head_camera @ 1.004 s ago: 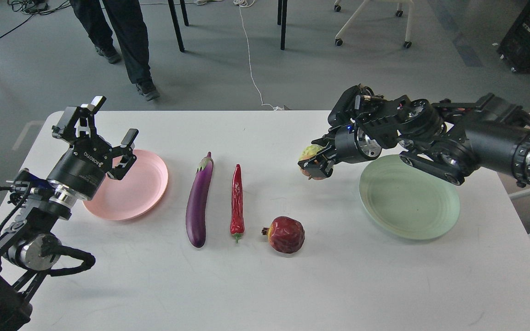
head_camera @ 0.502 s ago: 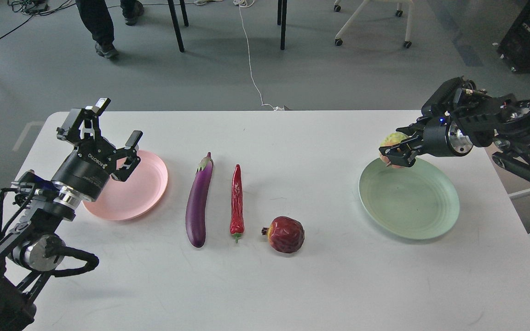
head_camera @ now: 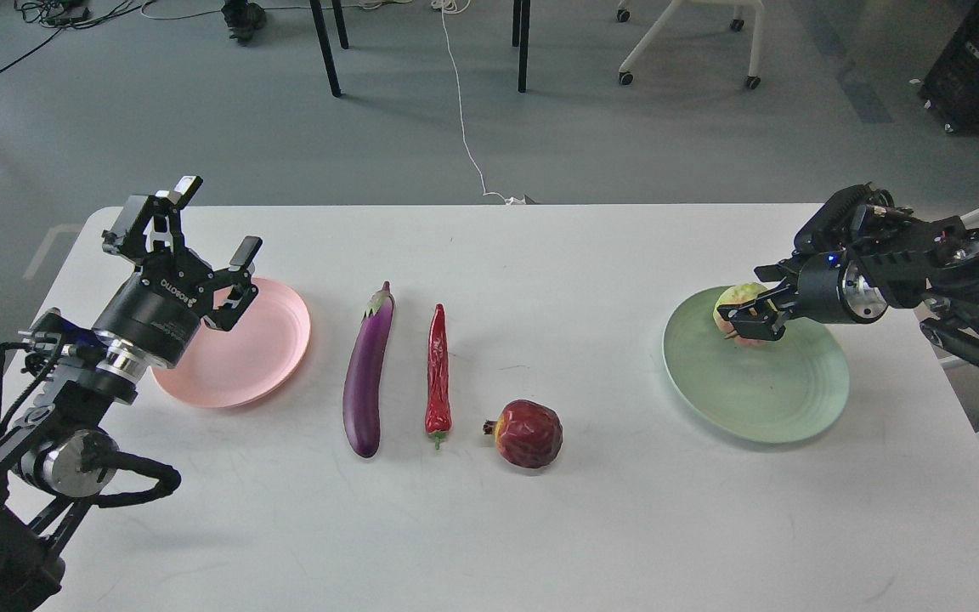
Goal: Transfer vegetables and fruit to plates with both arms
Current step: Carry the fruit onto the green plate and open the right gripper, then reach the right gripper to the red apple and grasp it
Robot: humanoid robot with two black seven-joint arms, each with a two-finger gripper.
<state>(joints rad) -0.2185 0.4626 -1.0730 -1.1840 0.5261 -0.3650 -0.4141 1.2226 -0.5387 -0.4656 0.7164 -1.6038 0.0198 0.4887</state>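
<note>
White table on grey floor; left gripper spread, right gripper seemingly clasping lumpy fruit.

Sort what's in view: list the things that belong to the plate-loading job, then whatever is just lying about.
Belongs to the job:
- eggplant
- chili pepper
- dark red fruit
- yellow-green fruit, over the green plate, gripped by the right gripper
- pink plate
- left gripper, open

Just lying about:
- white cable on the floor
- table legs
- chair base
</note>
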